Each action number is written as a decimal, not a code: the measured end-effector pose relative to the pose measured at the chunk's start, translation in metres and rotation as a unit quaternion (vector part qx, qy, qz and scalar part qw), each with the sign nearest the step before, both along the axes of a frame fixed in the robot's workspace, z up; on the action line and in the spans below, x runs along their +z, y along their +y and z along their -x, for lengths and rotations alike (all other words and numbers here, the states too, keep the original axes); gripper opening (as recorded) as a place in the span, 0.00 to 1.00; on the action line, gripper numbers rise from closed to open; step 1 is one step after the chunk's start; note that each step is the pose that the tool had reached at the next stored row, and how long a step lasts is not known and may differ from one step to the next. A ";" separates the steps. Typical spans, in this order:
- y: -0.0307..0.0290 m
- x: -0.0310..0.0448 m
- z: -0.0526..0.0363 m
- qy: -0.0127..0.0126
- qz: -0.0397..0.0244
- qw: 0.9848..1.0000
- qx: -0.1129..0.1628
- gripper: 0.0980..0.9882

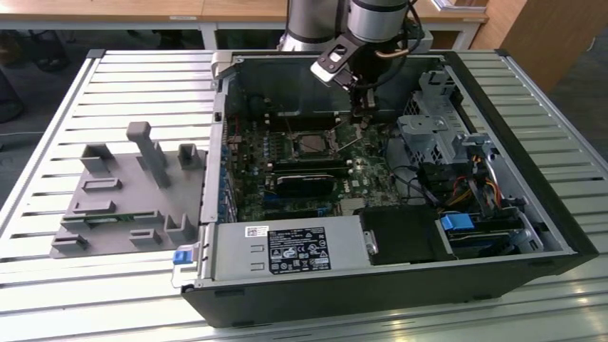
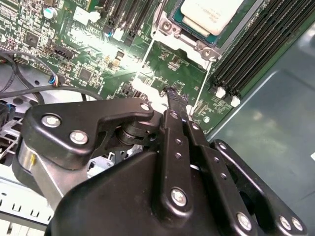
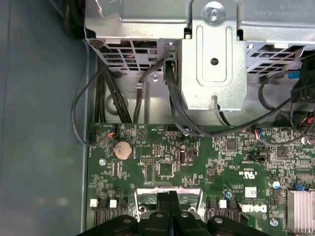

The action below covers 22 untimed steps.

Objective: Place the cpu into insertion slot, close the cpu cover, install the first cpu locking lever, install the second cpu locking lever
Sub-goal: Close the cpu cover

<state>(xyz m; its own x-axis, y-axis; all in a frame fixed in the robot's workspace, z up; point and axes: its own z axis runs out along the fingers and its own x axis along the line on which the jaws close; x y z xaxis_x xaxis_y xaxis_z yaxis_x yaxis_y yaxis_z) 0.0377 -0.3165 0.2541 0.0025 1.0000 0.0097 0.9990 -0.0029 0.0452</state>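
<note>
I'm hovering black claw (image 2: 173, 93), pinched shut on nothing, likely for poking not gripping, at green board (image 2: 178, 61) edge beside silver-grey square cpu (image 2: 211, 12) under silver cover frame (image 2: 199, 46).

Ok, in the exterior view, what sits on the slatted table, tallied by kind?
Open computer case: 1
Grey fixture with upright posts: 1
Total: 2

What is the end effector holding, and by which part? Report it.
Nothing visible. The end effector is shut with nothing between its fingers, tips over the board beside the cpu cover.
</note>
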 end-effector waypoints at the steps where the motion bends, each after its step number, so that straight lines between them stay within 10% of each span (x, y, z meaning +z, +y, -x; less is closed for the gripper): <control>1: 0.0002 0.0000 -0.0010 0.000 0.000 1.000 0.000 0.01; 22: 0.0028 -0.0041 -0.0241 0.002 0.000 1.000 0.002 0.01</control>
